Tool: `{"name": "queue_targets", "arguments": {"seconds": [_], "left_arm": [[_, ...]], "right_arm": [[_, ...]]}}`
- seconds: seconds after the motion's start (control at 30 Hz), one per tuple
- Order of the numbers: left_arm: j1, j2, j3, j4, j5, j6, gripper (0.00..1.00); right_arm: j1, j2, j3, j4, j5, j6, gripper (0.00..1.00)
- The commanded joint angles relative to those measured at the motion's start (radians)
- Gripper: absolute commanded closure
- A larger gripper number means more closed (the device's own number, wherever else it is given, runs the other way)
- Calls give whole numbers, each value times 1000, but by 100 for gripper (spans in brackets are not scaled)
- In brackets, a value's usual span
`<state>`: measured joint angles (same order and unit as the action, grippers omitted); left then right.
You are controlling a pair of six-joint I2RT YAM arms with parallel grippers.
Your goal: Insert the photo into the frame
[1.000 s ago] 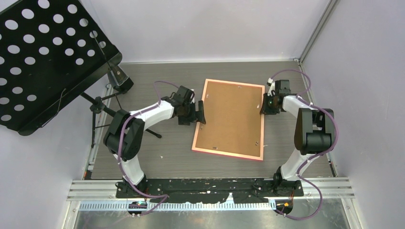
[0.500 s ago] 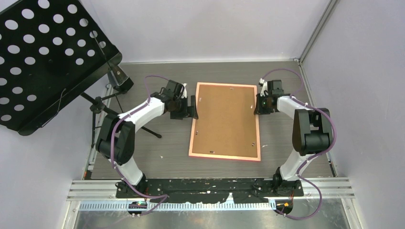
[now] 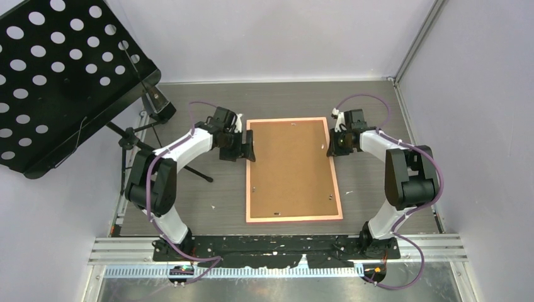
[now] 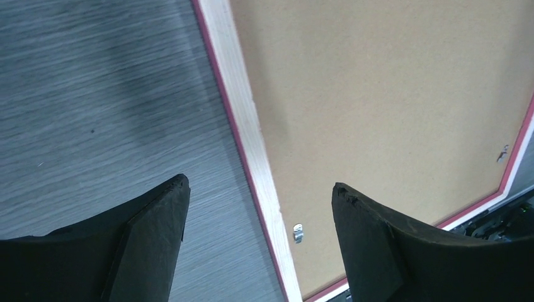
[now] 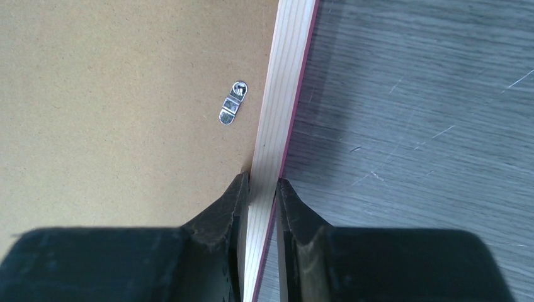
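The frame (image 3: 293, 218) lies back up on the table, its brown board and small clips (image 5: 232, 103) showing inside a thin pink-orange rim. My right gripper (image 3: 330, 143) is at its right edge; in the right wrist view the gripper (image 5: 262, 180) is shut on the pale rim (image 5: 286, 75). My left gripper (image 3: 250, 146) is open at the frame's left edge. In the left wrist view that gripper (image 4: 259, 184) straddles the rim (image 4: 242, 119), one finger over the table, the other over the board. The photo is out of view.
A black perforated music stand (image 3: 56, 75) leans over the back left corner, and its tripod legs (image 3: 135, 141) reach beside my left arm. Pale walls close in the table on three sides. A metal rail (image 3: 277, 251) runs along the near edge.
The frame has swung from tilted to square with the table and slid left and nearer. Both grippers have moved left along with it, staying at its two long edges.
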<state>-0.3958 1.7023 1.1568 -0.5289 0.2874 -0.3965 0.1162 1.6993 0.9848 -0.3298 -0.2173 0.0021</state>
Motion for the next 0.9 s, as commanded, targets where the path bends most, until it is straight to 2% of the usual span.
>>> {"name": "queue_targets", "arguments": {"seconds": [0.0, 0.07, 0.13, 0.23, 0.33, 0.6, 0.87], "left_arm": [[29, 0, -11, -28, 17, 53, 19], [38, 0, -14, -31, 16, 60, 19], [42, 0, -14, -35, 18, 71, 19], [44, 5, -10, -38, 22, 90, 20], [44, 27, 8, -55, 29, 111, 23], [44, 59, 19, -49, 26, 117, 30], [33, 128, 47, -45, 97, 89, 38]], "right_arm": [[13, -52, -27, -53, -50, -10, 94], [13, -67, -33, -54, -46, -9, 89], [13, -85, -37, -52, -42, -7, 80], [13, -109, -34, -47, -37, -4, 55], [13, -120, -12, -41, -39, -4, 39], [13, -97, 55, -23, -15, 16, 34], [13, -92, 77, -2, -13, 38, 35]]}}
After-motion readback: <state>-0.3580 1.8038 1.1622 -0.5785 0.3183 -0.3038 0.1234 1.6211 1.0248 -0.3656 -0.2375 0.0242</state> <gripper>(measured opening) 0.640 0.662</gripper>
